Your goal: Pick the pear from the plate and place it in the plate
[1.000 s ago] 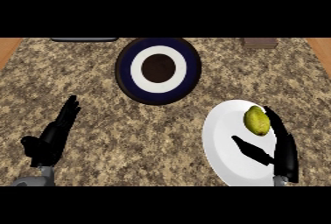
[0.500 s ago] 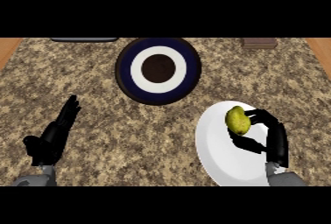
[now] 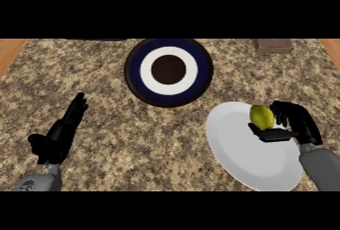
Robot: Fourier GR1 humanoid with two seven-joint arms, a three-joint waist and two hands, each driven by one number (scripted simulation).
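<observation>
A yellow-green pear (image 3: 261, 115) sits over the upper right part of the white plate (image 3: 239, 148) at the right. My right hand (image 3: 292, 126) curls round the pear, thumb below it and fingers behind it. A dark blue plate with a white ring and brown middle (image 3: 169, 71) lies at the back centre of the counter. My left hand (image 3: 61, 133) rests open at the lower left, fingers pointing up, away from both plates.
A brown block (image 3: 275, 45) lies at the back right edge of the speckled counter. Wooden strips border the counter's far left and far right.
My right hand has closed round the pear and moved with it up over the white plate. The left hand has stayed still.
</observation>
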